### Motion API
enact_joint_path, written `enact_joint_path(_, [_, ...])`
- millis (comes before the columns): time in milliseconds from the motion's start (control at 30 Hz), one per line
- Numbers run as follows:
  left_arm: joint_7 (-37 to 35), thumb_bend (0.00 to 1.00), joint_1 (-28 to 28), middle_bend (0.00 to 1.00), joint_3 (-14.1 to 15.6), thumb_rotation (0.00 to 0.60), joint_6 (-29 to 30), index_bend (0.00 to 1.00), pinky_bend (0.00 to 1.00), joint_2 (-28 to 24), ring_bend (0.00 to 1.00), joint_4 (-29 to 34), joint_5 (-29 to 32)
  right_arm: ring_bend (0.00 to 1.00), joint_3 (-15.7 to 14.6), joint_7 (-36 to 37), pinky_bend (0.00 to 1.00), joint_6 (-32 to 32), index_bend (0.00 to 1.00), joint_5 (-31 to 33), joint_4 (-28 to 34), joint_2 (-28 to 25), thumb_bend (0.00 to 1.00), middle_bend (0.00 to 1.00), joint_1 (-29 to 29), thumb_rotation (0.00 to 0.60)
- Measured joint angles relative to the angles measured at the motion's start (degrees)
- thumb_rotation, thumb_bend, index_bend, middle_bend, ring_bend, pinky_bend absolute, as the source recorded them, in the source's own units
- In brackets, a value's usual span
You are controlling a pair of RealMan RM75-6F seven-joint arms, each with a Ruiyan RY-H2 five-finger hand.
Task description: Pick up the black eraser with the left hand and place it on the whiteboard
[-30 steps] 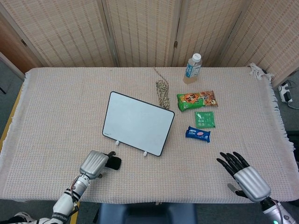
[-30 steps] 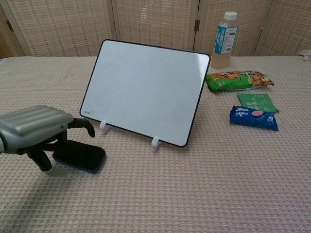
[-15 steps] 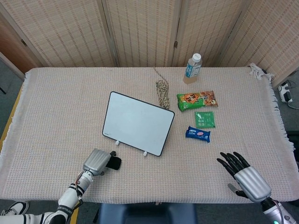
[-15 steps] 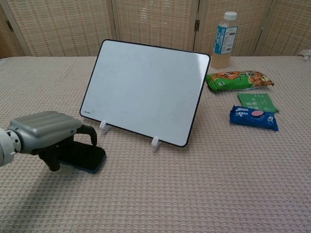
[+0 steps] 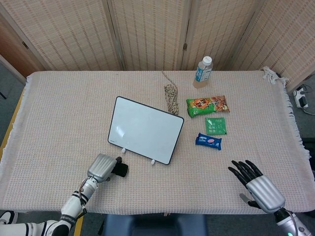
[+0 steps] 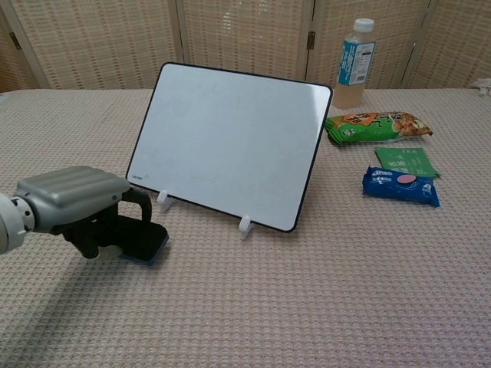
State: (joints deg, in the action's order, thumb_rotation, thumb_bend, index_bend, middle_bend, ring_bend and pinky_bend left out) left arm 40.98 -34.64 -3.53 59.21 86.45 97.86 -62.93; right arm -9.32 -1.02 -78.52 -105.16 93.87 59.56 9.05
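The black eraser [image 6: 146, 239] with its blue underside lies on the tablecloth, just in front of the whiteboard's left foot. My left hand [image 6: 77, 201] covers it from the left, fingers curled over its far edge and thumb against its near side, gripping it. In the head view the eraser [image 5: 121, 170] pokes out to the right of the left hand [image 5: 102, 167]. The whiteboard [image 5: 145, 129] [image 6: 230, 138] stands tilted back on two white feet at mid table. My right hand [image 5: 259, 187] hovers above the near right edge, fingers spread, holding nothing.
A water bottle [image 5: 203, 70] stands at the back. A coil of rope [image 5: 171, 96] lies behind the whiteboard. To the right of the board lie a green snack bag [image 6: 376, 125], a small green packet [image 6: 406, 161] and a blue packet [image 6: 401, 186].
My left hand has slid forward and right over the eraser and its fingers have closed around it. The right hand has not moved.
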Motion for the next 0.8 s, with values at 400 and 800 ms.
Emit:
enact_joint_path(400, [-12.20, 0.42, 3.32, 1.00, -0.82, 0.600, 21.45, 0.65, 1.00, 11.57, 1.00, -14.98, -23.89, 0.00, -0.49, 1.33, 0.00, -1.69, 0.00, -1.20, -0.15, -0.49, 0.36, 0.00, -0.46, 0.600])
enact_joint_path(800, [-9.46, 0.42, -3.34, 1.00, -8.99, 0.600, 25.68, 0.64, 1.00, 31.32, 1.00, -39.33, -29.26, 0.00, -0.65, 4.63, 0.00, -2.45, 0.00, -1.52, -0.48, -1.78, 0.36, 0.00, -0.17, 0.600])
